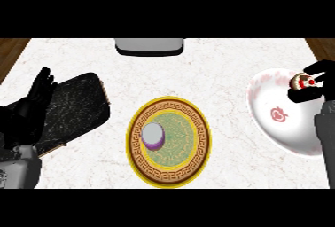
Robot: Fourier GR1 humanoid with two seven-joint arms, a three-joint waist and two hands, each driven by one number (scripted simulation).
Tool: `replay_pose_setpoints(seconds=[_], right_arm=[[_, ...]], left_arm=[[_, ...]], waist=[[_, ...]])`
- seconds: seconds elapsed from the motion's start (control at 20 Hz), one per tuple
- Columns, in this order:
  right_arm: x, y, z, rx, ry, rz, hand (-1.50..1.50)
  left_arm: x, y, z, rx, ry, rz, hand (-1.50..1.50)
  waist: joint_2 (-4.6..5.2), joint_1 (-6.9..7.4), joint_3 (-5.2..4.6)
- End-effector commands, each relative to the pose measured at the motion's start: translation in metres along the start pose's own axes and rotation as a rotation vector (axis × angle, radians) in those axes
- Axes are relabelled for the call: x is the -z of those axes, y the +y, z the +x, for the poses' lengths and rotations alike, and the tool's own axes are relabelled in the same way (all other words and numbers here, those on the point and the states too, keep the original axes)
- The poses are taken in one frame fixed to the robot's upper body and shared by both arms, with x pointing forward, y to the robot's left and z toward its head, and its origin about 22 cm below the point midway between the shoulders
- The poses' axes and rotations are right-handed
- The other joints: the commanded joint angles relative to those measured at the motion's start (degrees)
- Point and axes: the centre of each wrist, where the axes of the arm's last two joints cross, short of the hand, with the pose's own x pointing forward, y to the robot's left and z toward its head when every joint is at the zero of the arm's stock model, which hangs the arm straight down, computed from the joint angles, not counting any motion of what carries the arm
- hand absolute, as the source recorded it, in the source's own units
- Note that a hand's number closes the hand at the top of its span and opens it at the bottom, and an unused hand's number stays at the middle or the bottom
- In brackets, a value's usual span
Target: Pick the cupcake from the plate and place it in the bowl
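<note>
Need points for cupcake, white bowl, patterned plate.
cupcake (pixel 303 81), head view: on its frosted top, in the right hand.
white bowl (pixel 281 128), head view: on its bare inner wall.
patterned plate (pixel 171 175), head view: on its lower rim.

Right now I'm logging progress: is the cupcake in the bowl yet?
Not set down: the cupcake is pinched in the right hand over the white bowl's upper rim. Whether it touches the bowl, cannot tell.

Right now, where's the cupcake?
Head view, far right: the cupcake is pinched in the right hand over the upper edge of the white bowl, well away from the yellow plate at centre.
</note>
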Motion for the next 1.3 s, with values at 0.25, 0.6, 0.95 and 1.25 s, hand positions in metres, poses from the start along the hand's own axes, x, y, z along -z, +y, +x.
replay_pose_setpoints(seconds=[0.25,0.6,0.95,1.25], right_arm=[[0.014,0.027,-0.049,0.233,-0.064,0.115,-1.50],[0.014,-0.018,-0.069,0.792,-0.077,-0.121,-1.50],[-0.006,-0.079,-0.162,0.893,-0.075,-0.086,-1.50],[-0.033,-0.101,-0.259,0.952,-0.064,-0.099,-1.50]], left_arm=[[0.000,-0.001,0.001,-0.009,0.017,-0.007,0.00],[-0.010,0.010,-0.007,0.004,0.010,0.025,0.00],[-0.013,0.006,-0.004,-0.009,0.030,0.014,0.00],[-0.006,0.003,-0.005,-0.005,0.022,0.022,0.00]], waist=[[-0.08,-0.03,0.04],[-0.77,-1.59,0.11],[-0.63,-1.71,-0.03],[-0.34,-1.26,0.00]])
